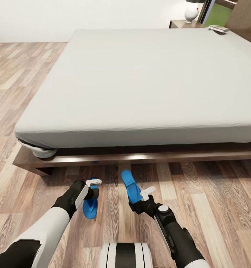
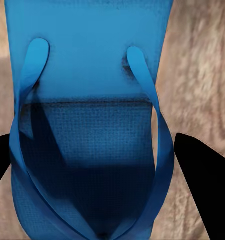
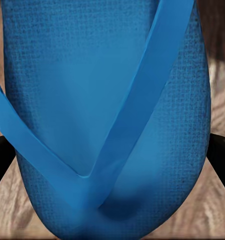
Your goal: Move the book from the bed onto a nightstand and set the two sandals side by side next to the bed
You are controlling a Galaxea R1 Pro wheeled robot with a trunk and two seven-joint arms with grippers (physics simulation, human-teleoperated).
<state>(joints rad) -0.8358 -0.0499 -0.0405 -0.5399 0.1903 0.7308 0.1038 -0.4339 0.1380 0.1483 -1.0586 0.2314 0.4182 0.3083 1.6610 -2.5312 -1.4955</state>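
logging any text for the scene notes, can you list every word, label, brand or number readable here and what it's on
No readable text in any view.
The book at the far corner of the bed: its cover is too small and blurred to read.
The two blue sandals, one at the left claw and one at the right claw: plain straps and soles in the wrist views, no brand or size mark visible.
The lamp on the nightstand: no markings visible.
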